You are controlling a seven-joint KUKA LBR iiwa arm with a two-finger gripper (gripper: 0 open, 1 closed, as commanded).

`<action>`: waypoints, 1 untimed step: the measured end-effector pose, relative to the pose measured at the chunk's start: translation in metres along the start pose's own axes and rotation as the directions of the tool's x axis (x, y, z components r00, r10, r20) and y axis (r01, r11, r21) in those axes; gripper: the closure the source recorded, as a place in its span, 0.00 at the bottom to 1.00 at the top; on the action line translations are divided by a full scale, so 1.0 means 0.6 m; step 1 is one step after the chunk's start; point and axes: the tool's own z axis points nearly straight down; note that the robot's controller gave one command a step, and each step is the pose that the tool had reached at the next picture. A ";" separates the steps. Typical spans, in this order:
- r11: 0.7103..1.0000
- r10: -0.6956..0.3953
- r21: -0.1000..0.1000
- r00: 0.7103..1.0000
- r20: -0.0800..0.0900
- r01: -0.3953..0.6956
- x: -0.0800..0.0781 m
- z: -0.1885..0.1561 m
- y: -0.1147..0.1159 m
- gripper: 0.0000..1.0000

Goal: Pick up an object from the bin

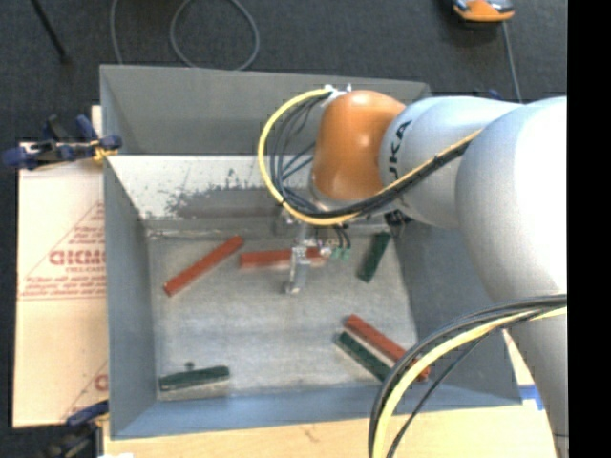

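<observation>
My gripper [294, 280] hangs below the orange wrist cover, low over the bin's floor near the back middle. A short red-brown stick [263, 258] lies flat just left of it, and its right end reaches the gripper. A longer red-brown stick [203, 265] lies slanted further left. A dark green stick [373, 257] leans to the gripper's right, near the bin's right wall.
A red-brown stick [375, 336] and a dark green stick [360, 353] lie side by side at the front right. Another dark green stick [194, 378] rests along the front left wall. The arm covers the bin's back right part.
</observation>
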 end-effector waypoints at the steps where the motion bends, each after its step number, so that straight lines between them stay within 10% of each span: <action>1: 1.000 0.002 0.000 1.000 0.001 -0.002 -0.001 -0.001 0.000 1.00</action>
